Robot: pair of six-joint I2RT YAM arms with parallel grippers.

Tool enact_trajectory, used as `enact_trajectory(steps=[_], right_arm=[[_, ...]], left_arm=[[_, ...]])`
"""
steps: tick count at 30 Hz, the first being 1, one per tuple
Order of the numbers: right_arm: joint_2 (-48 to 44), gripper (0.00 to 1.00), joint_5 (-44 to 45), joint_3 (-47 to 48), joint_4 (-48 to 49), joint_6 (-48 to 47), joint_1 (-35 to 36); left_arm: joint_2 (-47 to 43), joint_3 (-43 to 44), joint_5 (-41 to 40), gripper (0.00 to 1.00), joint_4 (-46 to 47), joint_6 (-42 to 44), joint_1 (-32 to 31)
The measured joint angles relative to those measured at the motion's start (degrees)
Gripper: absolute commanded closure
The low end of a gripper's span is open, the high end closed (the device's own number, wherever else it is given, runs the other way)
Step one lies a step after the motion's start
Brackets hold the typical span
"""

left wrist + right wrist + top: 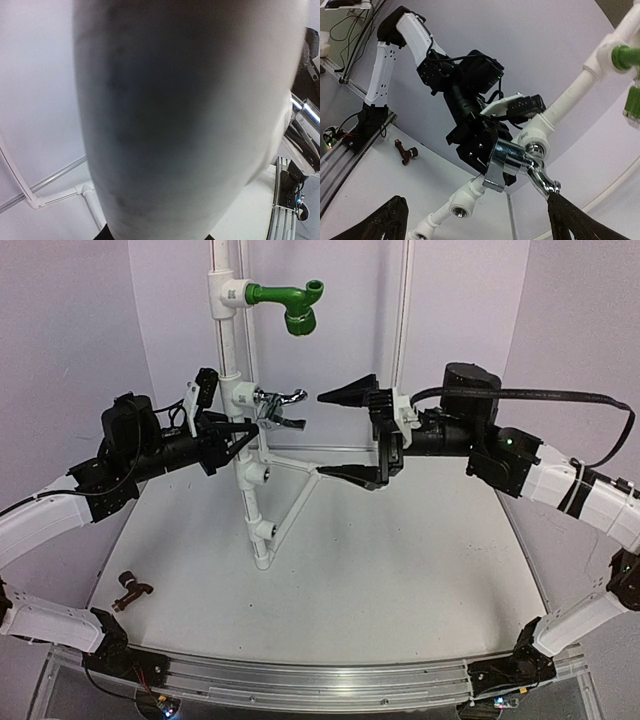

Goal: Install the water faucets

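Observation:
The chrome faucet (278,406) with its lever handle sits screwed into a white tee (240,395) on the upright white pipe stand (248,500). It also shows in the right wrist view as the chrome faucet (512,160). My left gripper (240,437) is shut on the pipe just below that tee, and the pipe (180,120) fills the left wrist view. My right gripper (322,435) stands wide open just right of the faucet. One of its fingertips (557,200) is at the spout's end. The dark reddish-brown faucet (130,590) lies on the table at the near left.
A green faucet is fitted in the top tee of the stand. Lower on the pipe are two tees with open threaded ports (264,473) (264,531). A thin white brace (300,495) slants from the stand's base towards the back wall.

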Motion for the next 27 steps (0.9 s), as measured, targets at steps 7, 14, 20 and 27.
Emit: enact_trajectory(steps=[7, 14, 20, 27], right_arm=[[5.4, 0.19, -2.4, 5.6, 0.5, -8.4, 0.9], [10.4, 0.27, -1.5, 8.3, 3.5, -11.2, 1.5], [12.8, 0.33, -1.2, 9.6, 6.7, -12.0, 2.2], [14.4, 0.45, 1.9, 11.8, 8.6, -12.9, 3.4]], left_arm=[[0.0, 0.0, 0.0, 1.00, 0.0, 0.0, 0.0], [0.0, 0.0, 0.0, 1.00, -0.1, 0.0, 0.0], [0.0, 0.0, 0.0, 1.00, -0.1, 0.0, 0.2], [0.0, 0.0, 0.1, 1.00, -0.1, 0.0, 0.1]])
